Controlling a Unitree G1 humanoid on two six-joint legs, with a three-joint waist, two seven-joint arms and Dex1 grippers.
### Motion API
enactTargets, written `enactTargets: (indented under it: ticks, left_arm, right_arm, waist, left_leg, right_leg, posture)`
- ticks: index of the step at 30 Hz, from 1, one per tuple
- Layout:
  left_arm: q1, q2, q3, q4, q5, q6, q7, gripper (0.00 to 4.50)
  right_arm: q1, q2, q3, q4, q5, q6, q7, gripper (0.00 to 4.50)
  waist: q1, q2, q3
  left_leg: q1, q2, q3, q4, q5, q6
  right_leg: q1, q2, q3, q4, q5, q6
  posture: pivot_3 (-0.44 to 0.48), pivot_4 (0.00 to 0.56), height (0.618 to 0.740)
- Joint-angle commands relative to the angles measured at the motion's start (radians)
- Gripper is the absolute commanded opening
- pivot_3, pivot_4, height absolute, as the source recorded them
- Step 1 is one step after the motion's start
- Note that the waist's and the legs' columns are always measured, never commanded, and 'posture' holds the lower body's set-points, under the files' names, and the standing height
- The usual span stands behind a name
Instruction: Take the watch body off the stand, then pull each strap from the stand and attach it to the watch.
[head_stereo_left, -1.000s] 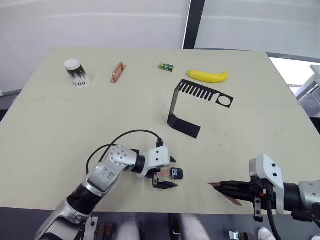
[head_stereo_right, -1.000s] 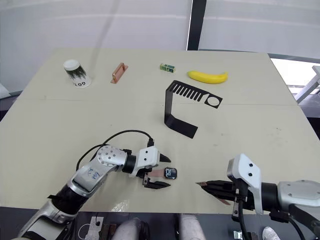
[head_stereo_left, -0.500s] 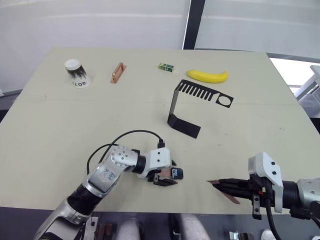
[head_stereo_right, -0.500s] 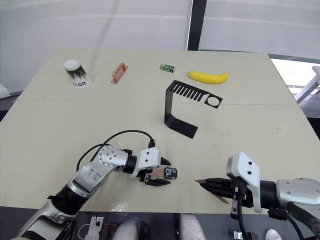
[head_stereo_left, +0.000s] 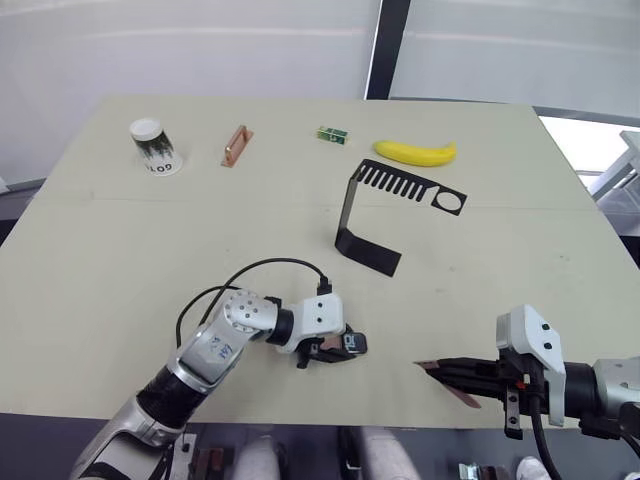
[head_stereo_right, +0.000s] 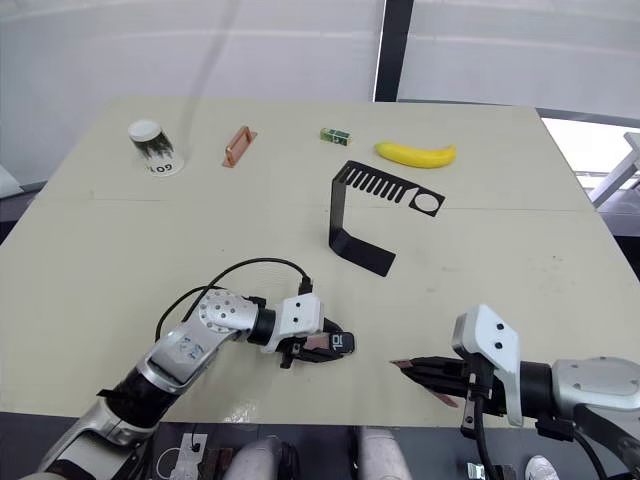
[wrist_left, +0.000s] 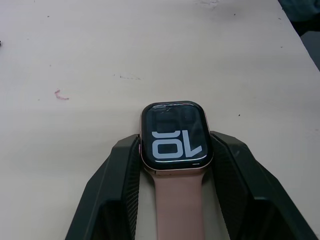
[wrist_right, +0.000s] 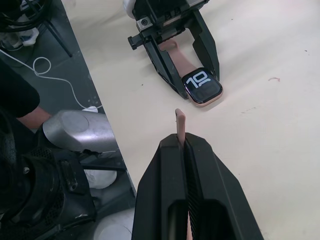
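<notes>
Here, at the far left of the worktop (head_stereo_left: 120, 260), an upturned paper cup (head_stereo_left: 153, 146) stands near the back edge, with a copper-coloured bar (head_stereo_left: 235, 145) just to its right. Nearer the front edge, the left gripper (head_stereo_left: 338, 349) lies low on the worktop, its fingers (wrist_left: 117, 180) closed against the two sides of the watch body (wrist_left: 174, 140). The watch body rests flat, screen up, showing large white digits. One pink strap (wrist_left: 179, 207) is already joined to the watch body and runs back between the fingers toward the wrist.

Toward the middle back, a small green block (head_stereo_left: 332, 133) sits on the worktop, and a banana (head_stereo_left: 415, 152) lies to its right. In front of these stands the black stand (head_stereo_left: 385, 218), upright on its flat base, its comb-toothed arm and round hole pointing right; its teeth carry nothing. The stand is well apart from the watch body.

At the front right, the right gripper (head_stereo_left: 445, 369) hovers near the worktop edge, pointing left toward the watch body. Its fingers (wrist_right: 172, 175) are pressed together on the second pink strap (wrist_right: 180, 122), whose free end projects beyond the fingertips. This strap's end is near the watch body but not touching it.
</notes>
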Motion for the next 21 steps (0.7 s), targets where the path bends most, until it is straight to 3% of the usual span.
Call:
enactTargets:
  ticks: [1, 5, 10, 21]
  left_arm:
    - [-0.040, -0.021, 0.055, 0.012, -0.091, 0.124, -0.029, 1.58]
    - [-0.174, -0.045, 0.177, 0.111, -0.322, 0.500, -0.118, 1.58]
    - [-0.295, -0.045, 0.225, 0.292, -0.427, 0.696, -0.156, 1.58]
    - [-0.409, -0.102, 0.261, 0.455, -0.492, 0.790, -0.127, 1.58]
  right_arm:
    - [-0.030, 0.006, -0.001, -0.013, -0.027, -0.040, 0.007, 0.00]
    - [-0.124, 0.010, 0.071, -0.030, -0.141, -0.111, -0.040, 0.00]
    - [-0.215, -0.004, 0.229, -0.039, -0.381, -0.250, -0.066, 0.00]
    - [-0.409, 0.041, 0.501, 0.014, -0.719, -0.326, -0.130, 0.00]
  waist:
    - [-0.001, 0.000, 0.000]
    - [-0.002, 0.000, 0.000]
    - [-0.004, 0.000, 0.000]
    - [-0.003, 0.000, 0.000]
  left_leg:
    - [0.000, 0.000, 0.000, 0.001, 0.000, 0.000]
    - [-0.001, 0.000, 0.000, 0.004, 0.000, 0.000]
    - [0.000, -0.001, 0.000, 0.004, 0.000, 0.000]
    - [-0.001, -0.001, 0.000, 0.005, 0.000, -0.001]
  right_leg:
    - [0.000, 0.000, 0.000, 0.001, 0.000, 0.000]
    - [0.000, 0.000, 0.000, 0.003, 0.000, 0.000]
    - [-0.001, 0.000, 0.000, 0.005, -0.001, -0.001]
    - [-0.002, 0.000, -0.001, 0.007, -0.002, -0.001]
  posture:
    - [0.000, 0.150, 0.740]
    - [0.000, 0.150, 0.740]
    - [0.000, 0.150, 0.740]
    - [0.000, 0.150, 0.740]
